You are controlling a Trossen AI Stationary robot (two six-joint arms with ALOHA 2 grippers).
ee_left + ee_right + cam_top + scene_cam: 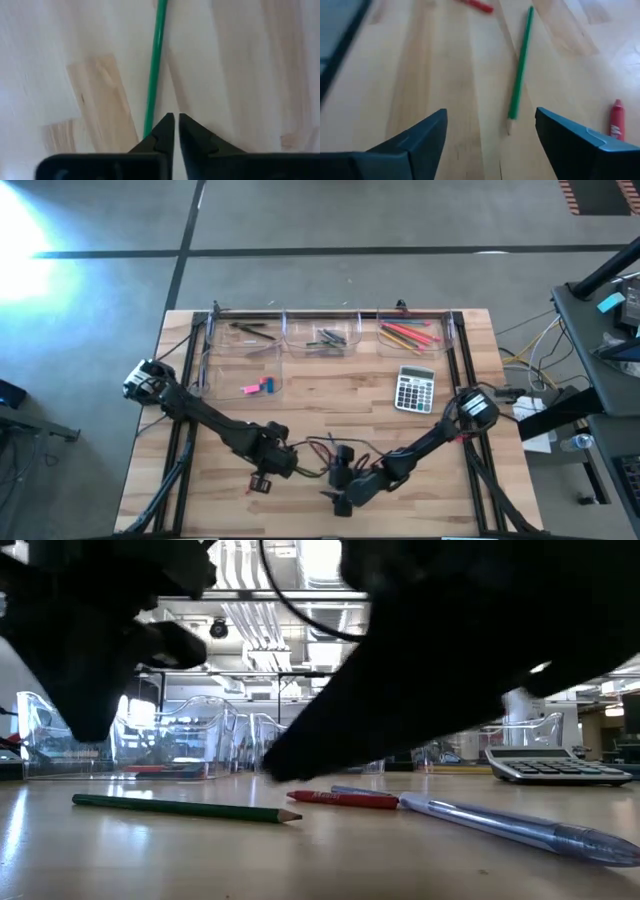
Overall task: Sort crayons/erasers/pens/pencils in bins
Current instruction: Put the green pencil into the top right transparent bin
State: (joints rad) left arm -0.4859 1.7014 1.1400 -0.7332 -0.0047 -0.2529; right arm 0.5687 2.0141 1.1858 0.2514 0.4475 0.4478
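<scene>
A green pencil (185,807) lies flat on the wooden table near its front edge, with a red crayon (340,798) and a blue pen (500,821) beside it. My left gripper (176,119) is shut over the table. The pencil (155,65) runs below its fingertips and passes out of sight under one finger. My right gripper (490,120) is open and low, and the pencil (520,70) lies ahead of its two fingers. In the high view both grippers, the left (290,465) and the right (340,498), meet at the front middle. My left gripper's shut fingers (165,131) hang above the green pencil's shaft (148,117), coming along its length. The low view shows a gap between them, so they do not touch. The pencil lies flat on the table.
Clear bins line the far edge: pens (250,332), grey items (328,338), pencils and crayons (410,335). A fourth bin (255,385) at the left holds pink and blue erasers. A calculator (415,390) lies at the right. Another red crayon (617,120) lies near my right gripper.
</scene>
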